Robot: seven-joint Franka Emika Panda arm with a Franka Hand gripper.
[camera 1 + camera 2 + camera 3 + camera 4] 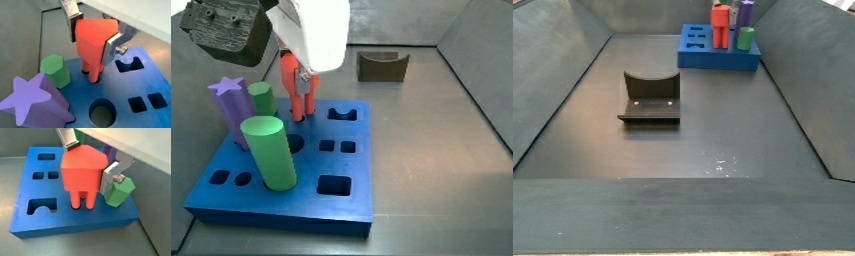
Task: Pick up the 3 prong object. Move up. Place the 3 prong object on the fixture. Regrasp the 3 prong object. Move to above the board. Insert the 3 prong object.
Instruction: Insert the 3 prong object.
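Gripper (pixel 93 31) fingers (pixel 71 20) clamp the head of the red 3 prong object (pixel 91 42), which stands upright, long axis vertical, prongs down in a hole of the board (pixel 143 82). Just beside it a green peg (pixel 55 70) and a purple star peg (pixel 32 97) also stand in board holes; another cut-out holds a second green peg. In a side view the arm hides the gripper. Well apart, the fixture (pixel 651 100) holds nothing.
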